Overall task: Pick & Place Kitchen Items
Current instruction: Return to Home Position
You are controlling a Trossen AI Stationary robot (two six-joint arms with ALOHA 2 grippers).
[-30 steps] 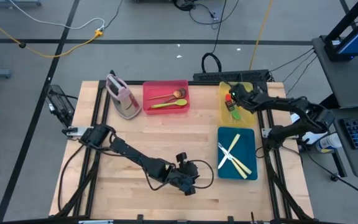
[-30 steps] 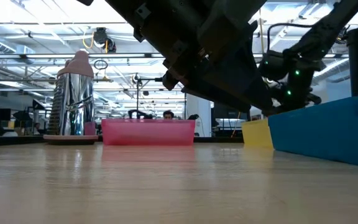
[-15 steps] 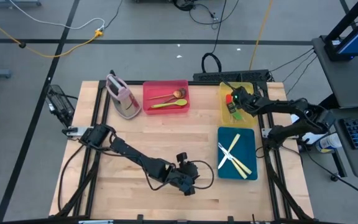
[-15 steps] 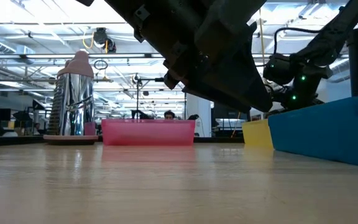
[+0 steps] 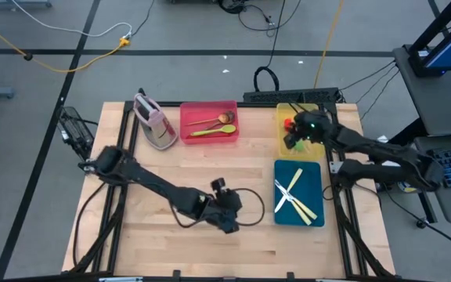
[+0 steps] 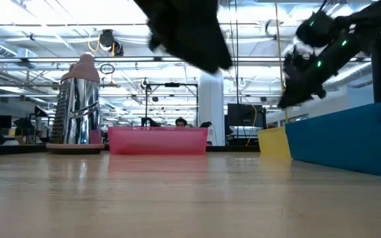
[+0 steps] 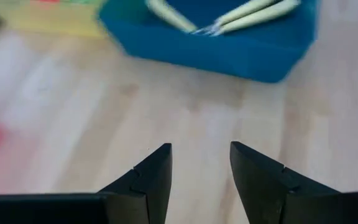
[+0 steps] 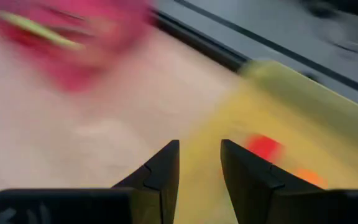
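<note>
Pale wood planks make up the bench (image 5: 210, 164), smooth and bare across its middle. At 12 o'clock the red tray (image 5: 186, 117) holds a wooden spoon (image 5: 207, 121) and a green spoon (image 5: 214, 131), both slim. At 4 o'clock the blue tray (image 5: 313, 176) holds cream-handled cutlery (image 5: 294, 197) lying crossed. At 1 o'clock the yellow tray (image 5: 282, 113) holds the spatulas (image 8: 265, 148), which you see only as red and orange smears in the right wrist view; their handles cannot be made out. Your right hand (image 8: 199, 144) hangs over that tray, fingers parted, gripping nothing. Your left hand (image 7: 201, 149) sits at 6 o'clock above bare wood, facing the blue tray, fingers likewise apart and empty. At 11 o'clock stands the pink-and-grey container (image 5: 155, 124), ribbed shiny metal in the low view. Grey floor (image 5: 171, 70) with cables (image 5: 77, 55) surrounds the bench; the low view shows a hall with ceiling lights (image 6: 18, 23), the left arm (image 6: 187, 33) a dark blur cut off above.
</note>
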